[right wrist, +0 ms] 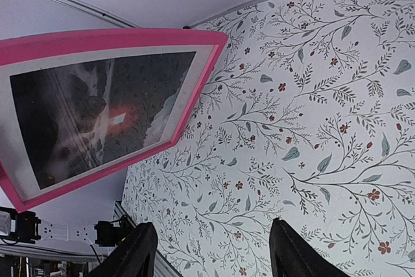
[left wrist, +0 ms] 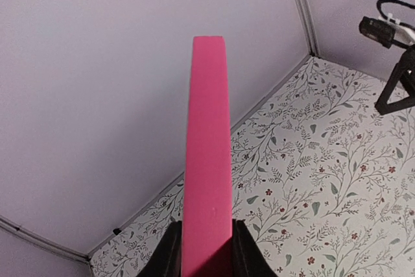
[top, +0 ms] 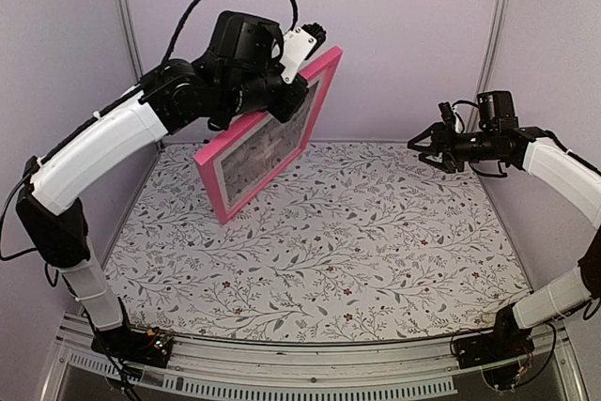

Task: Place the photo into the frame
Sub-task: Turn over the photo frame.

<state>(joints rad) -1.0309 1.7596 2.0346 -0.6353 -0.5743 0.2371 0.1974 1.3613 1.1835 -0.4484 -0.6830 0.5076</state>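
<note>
The pink frame [top: 211,185] hangs tilted in the air over the back left of the table, and my left gripper [top: 286,100] is shut on its upper edge. In the left wrist view the frame's edge [left wrist: 209,128] runs straight up from between the fingers of my left gripper [left wrist: 206,238]. The right wrist view shows the frame [right wrist: 97,40] face-on, with the dark photo [right wrist: 97,115] and its red glow sitting inside it behind a white mat [right wrist: 202,63]. From above, reflections hide the photo [top: 268,143]. My right gripper [top: 424,149] hovers open at the right, nothing between its fingers [right wrist: 139,251].
A floral-patterned cloth covers the table [top: 376,251]. Purple walls close in the back and sides, with metal posts [top: 122,7] in the back corners. The frame's lower corner hangs just above the cloth at the left.
</note>
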